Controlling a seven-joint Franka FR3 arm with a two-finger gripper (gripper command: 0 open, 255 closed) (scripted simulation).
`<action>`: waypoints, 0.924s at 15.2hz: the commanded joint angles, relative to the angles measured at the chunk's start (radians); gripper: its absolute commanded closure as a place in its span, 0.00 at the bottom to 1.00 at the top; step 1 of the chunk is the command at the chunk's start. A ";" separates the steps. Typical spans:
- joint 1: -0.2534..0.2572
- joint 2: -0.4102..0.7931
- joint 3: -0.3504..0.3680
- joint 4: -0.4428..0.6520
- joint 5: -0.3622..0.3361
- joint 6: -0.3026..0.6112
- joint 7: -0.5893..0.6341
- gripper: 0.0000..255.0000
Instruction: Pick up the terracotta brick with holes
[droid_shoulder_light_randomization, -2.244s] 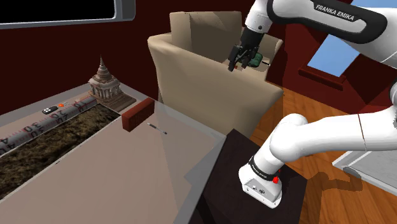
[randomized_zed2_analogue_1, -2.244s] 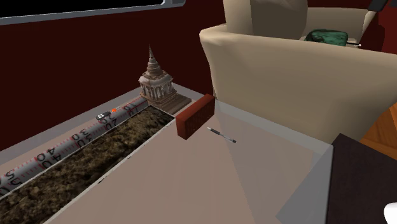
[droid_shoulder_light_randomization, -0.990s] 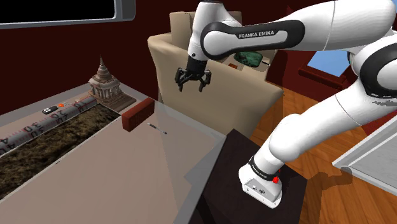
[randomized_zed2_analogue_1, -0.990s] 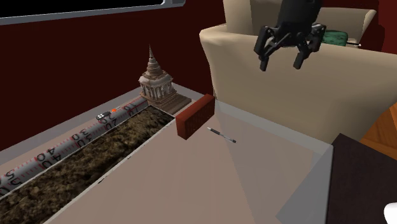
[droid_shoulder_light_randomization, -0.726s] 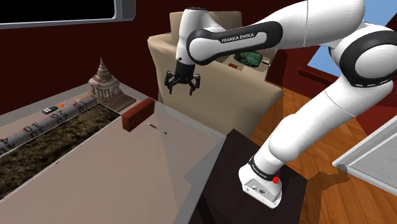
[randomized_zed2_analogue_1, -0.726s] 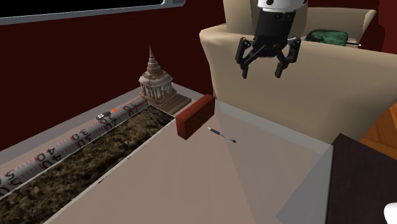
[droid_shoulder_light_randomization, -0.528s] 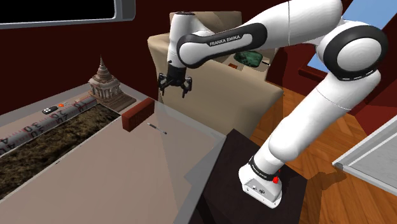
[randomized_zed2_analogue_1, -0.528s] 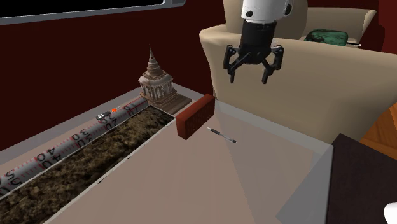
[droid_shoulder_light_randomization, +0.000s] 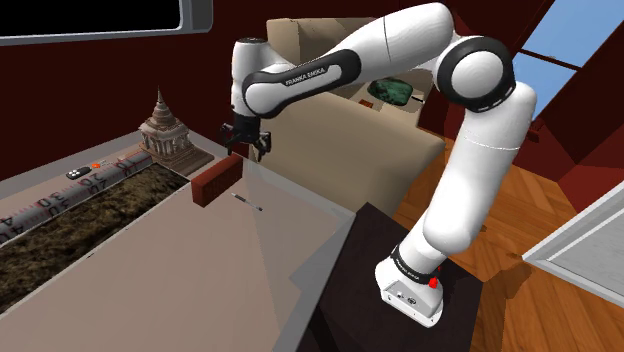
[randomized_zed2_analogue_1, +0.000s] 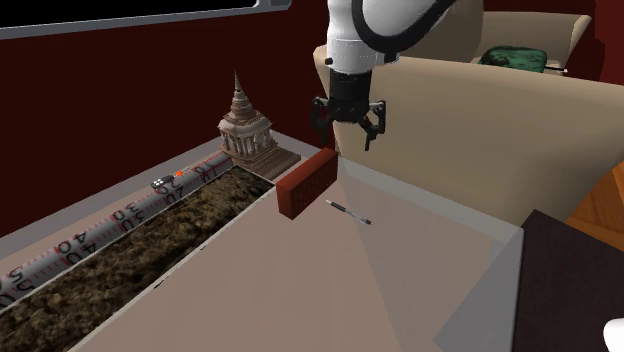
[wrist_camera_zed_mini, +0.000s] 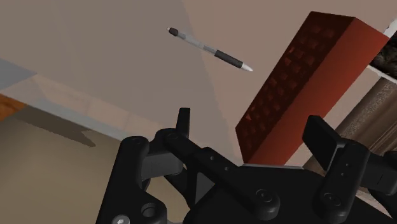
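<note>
A reddish-brown brick (droid_shoulder_light_randomization: 216, 181) with rows of small holes stands on its long edge on the beige tabletop (droid_shoulder_light_randomization: 200, 270), near the armchair. It also appears in the second exterior view as the brick (randomized_zed2_analogue_1: 306, 183) and in the wrist view as the brick (wrist_camera_zed_mini: 299, 83). My black gripper (droid_shoulder_light_randomization: 246, 148) hangs open just above the brick's end nearest the armchair, apart from it. In the second exterior view the gripper (randomized_zed2_analogue_1: 347, 138) points down with its fingers spread. In the wrist view the gripper (wrist_camera_zed_mini: 251, 130) holds nothing, and the brick lies ahead of its fingers.
A thin pen (droid_shoulder_light_randomization: 247, 204) lies on the table beside the brick. A pagoda model (droid_shoulder_light_randomization: 165, 130) and a numbered roll (droid_shoulder_light_randomization: 80, 190) stand along the far edge. A beige armchair (droid_shoulder_light_randomization: 340, 130) rises right behind the gripper. The dark stand (droid_shoulder_light_randomization: 390, 270) is at lower right.
The arm has swung from over the armchair toward the shoulder view's left and downward, bringing the gripper just above the brick. The fingers stay open. Brick and pen have not moved.
</note>
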 joint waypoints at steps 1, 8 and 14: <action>0.020 0.084 -0.009 0.068 -0.024 0.010 0.071 0.00; 0.087 0.377 -0.066 0.380 -0.061 -0.017 0.234 0.00; 0.092 0.417 -0.074 0.373 -0.071 0.029 0.241 0.00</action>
